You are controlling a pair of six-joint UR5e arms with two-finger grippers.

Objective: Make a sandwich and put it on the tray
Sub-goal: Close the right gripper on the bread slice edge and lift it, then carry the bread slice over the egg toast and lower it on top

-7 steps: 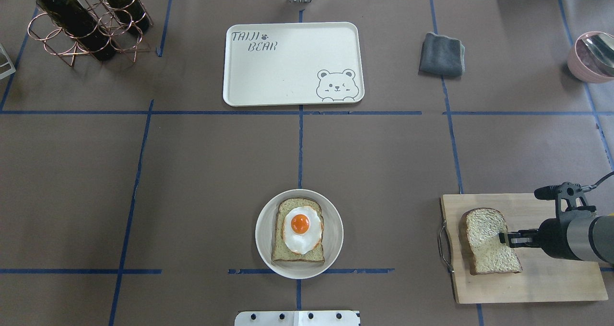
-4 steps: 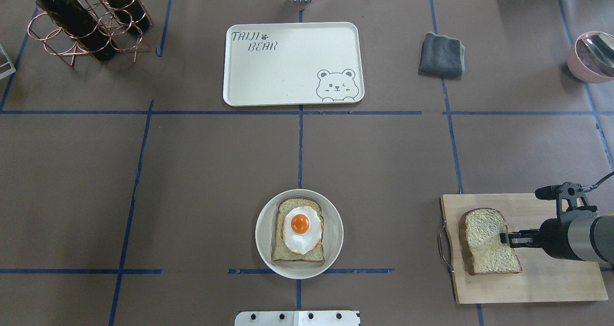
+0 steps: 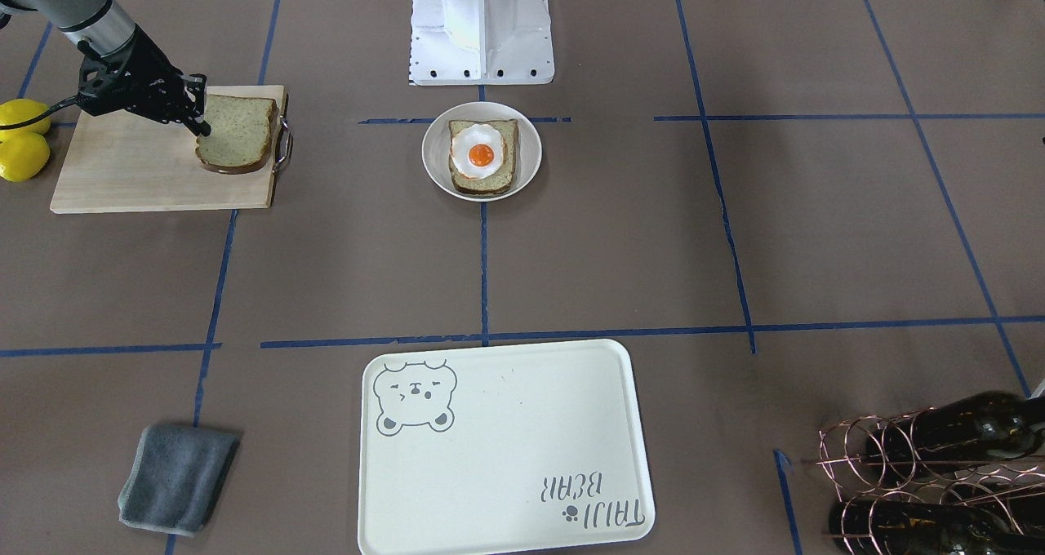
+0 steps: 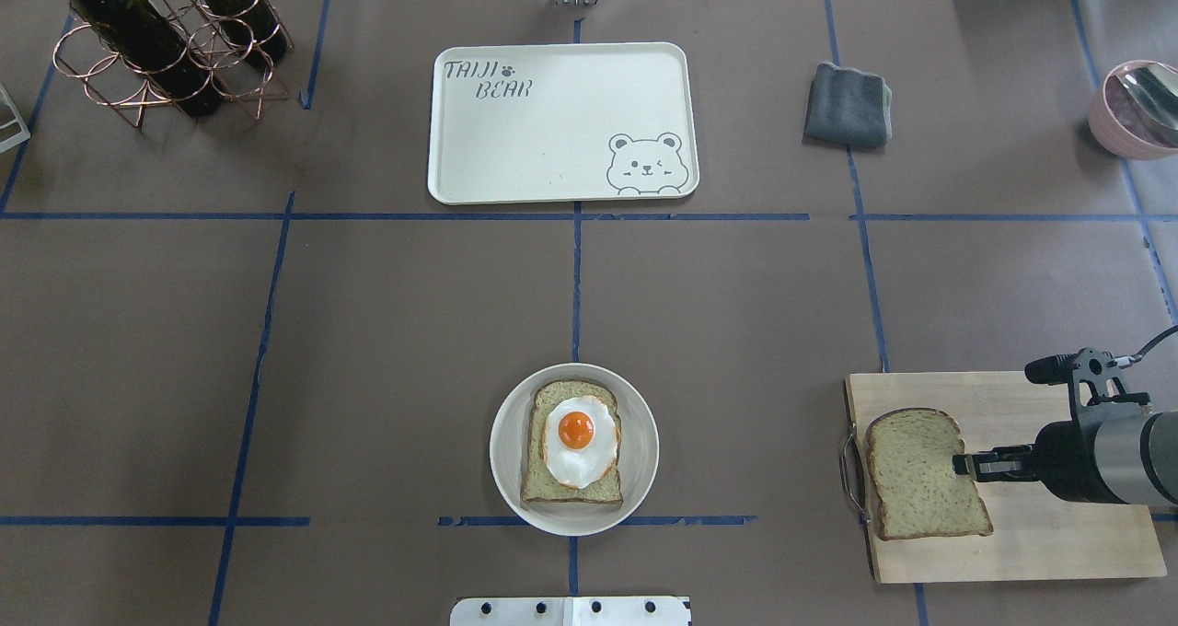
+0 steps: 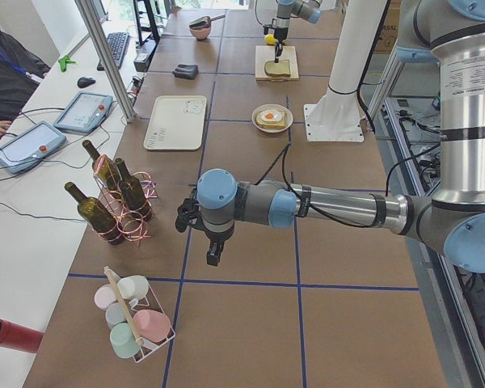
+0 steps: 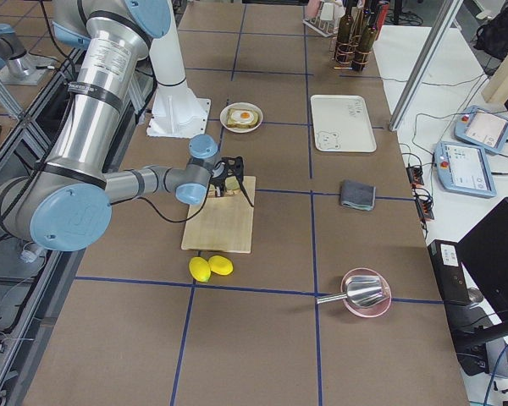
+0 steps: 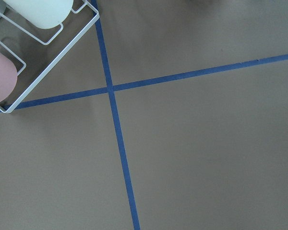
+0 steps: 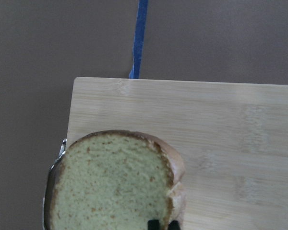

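Bread slice (image 4: 911, 474) prob. held just above board (image 4: 1058, 543), R tool (image 4: 957, 465) pinching edge, L tool (image 5: 213, 257) unclear

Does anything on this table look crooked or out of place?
Only mildly: the bread slice is held skewed over the wooden board, its crust dented where the right hand pinches it. The egg in the bowl lies uncovered.

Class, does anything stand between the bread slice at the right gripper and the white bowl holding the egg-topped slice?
Nothing visible does. Between the brown-crusted bread slice and the round white bowl lies only bare brown table cover; the metal handle of the wooden cutting board lies low at its edge.
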